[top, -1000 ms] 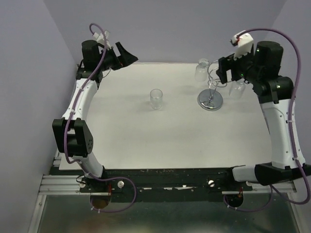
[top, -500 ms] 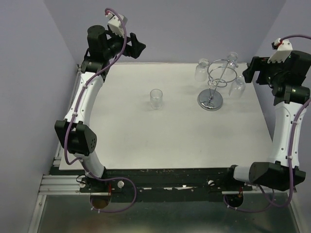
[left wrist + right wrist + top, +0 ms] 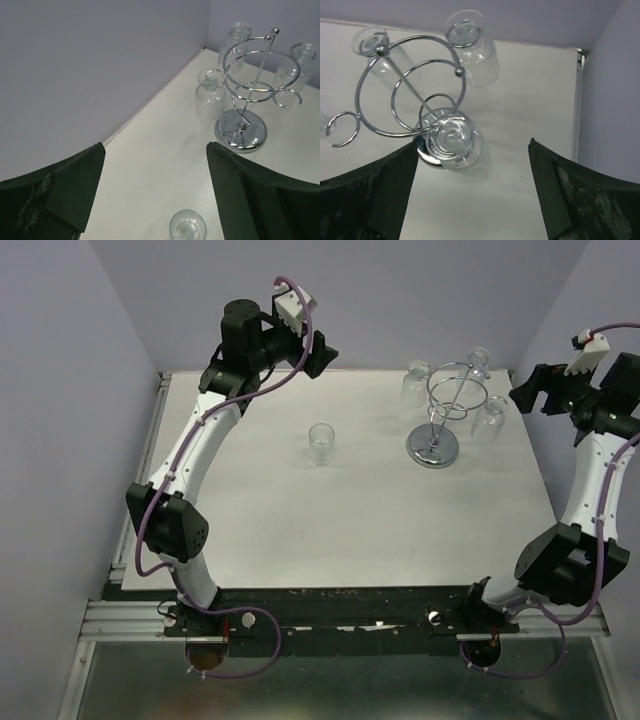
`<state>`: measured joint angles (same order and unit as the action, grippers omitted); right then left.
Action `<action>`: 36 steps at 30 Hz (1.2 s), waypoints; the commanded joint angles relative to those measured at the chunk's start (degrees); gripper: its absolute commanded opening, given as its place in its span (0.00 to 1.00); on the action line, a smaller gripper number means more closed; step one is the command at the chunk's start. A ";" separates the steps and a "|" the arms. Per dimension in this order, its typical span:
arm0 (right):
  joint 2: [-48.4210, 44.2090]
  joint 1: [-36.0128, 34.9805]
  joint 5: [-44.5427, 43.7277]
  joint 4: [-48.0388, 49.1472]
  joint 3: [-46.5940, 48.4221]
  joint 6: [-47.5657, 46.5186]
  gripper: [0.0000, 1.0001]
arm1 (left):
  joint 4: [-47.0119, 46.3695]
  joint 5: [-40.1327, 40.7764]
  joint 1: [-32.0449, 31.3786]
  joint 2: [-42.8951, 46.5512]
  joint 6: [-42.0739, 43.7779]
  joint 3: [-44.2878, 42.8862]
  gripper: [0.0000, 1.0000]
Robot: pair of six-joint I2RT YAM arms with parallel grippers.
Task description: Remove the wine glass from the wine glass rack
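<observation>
The chrome wine glass rack [image 3: 447, 410] stands on its mirrored disc base [image 3: 433, 449] at the back right of the table. Three wine glasses hang from it upside down: left [image 3: 415, 383], back [image 3: 478, 362] and right [image 3: 489, 418]. My right gripper [image 3: 527, 390] is open and empty, raised to the right of the rack. In its wrist view [image 3: 473, 145] the nearest hanging glass [image 3: 454, 142] lies below, left of centre. My left gripper [image 3: 318, 352] is open and empty, high over the back edge. Its wrist view [image 3: 155, 150] shows the rack [image 3: 260, 90] far ahead.
A clear glass [image 3: 321, 443] stands upright on the white table [image 3: 300, 530], left of the rack; it also shows in the left wrist view [image 3: 187, 226]. Purple walls close the back and both sides. The right table edge [image 3: 577, 100] runs close to the rack.
My right gripper has drawn back to the right, away from the rack. My left gripper has swung to the right along the back wall. The glasses and rack have not moved.
</observation>
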<state>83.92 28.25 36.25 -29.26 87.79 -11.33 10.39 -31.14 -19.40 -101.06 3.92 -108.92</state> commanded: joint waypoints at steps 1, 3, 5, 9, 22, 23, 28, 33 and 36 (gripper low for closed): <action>-0.25 1.89 16.10 -0.01 -2.35 -12.56 0.95 | -1.34 0.63 -0.90 0.69 3.02 2.49 0.99; 1.06 4.61 23.40 -1.15 -3.41 -16.34 0.94 | -0.29 0.38 -1.08 0.25 2.49 1.88 0.99; 2.64 7.24 29.11 -2.47 -3.77 -20.29 0.96 | 0.85 -0.41 -1.26 -0.28 3.19 1.35 0.99; 5.81 9.81 36.87 -11.06 -0.52 -33.35 0.96 | 3.84 -1.29 -1.87 -1.51 4.77 -0.49 0.99; 15.13 9.19 35.64 -33.42 3.36 -70.40 0.95 | 7.62 1.07 -3.89 -5.20 6.80 -4.71 0.99; 15.48 8.84 35.73 -31.84 2.83 -70.14 0.95 | 8.23 1.42 -4.15 -5.47 7.15 -5.15 0.99; 15.22 6.91 35.29 -18.85 -1.73 -63.74 0.95 | 10.43 3.18 -4.77 -6.61 9.17 -7.00 0.99; 17.06 5.50 35.21 -13.81 -2.71 -61.62 0.95 | 12.02 4.94 -5.47 -7.58 10.66 -8.85 0.99; 18.56 4.71 34.68 -12.85 -2.27 -61.71 0.95 | 12.54 6.43 -5.91 -8.54 11.19 -10.16 0.99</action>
<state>100.20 33.67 69.41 -46.76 85.32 -73.36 21.02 -27.83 -24.45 -107.96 13.04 -116.18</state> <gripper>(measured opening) 0.951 0.988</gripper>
